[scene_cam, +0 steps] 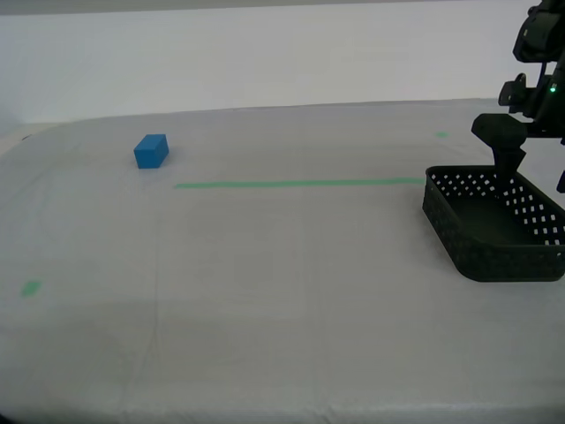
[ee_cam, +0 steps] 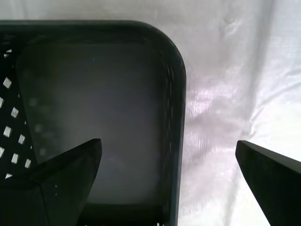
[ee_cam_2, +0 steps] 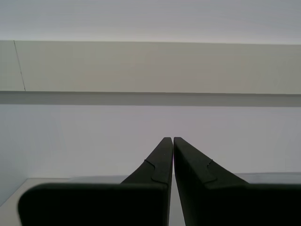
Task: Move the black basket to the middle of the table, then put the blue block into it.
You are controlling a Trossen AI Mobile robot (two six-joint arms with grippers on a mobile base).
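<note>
On the table (scene_cam: 265, 291), my first end effector (ee_cam: 169, 155) straddles the black basket (scene_cam: 494, 225) wall, spread.

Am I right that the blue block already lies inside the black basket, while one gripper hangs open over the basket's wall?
Not quite. The blue block sits on the bare table, far toward the exterior view's left, away from the black basket. The rest holds: my first gripper hangs open over the basket's wall.

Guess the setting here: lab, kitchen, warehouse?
Likely a robot test bench in a lab: a table under whitish sheeting with a green tape line, a bare wall, and only a blue block and a black basket.
</note>
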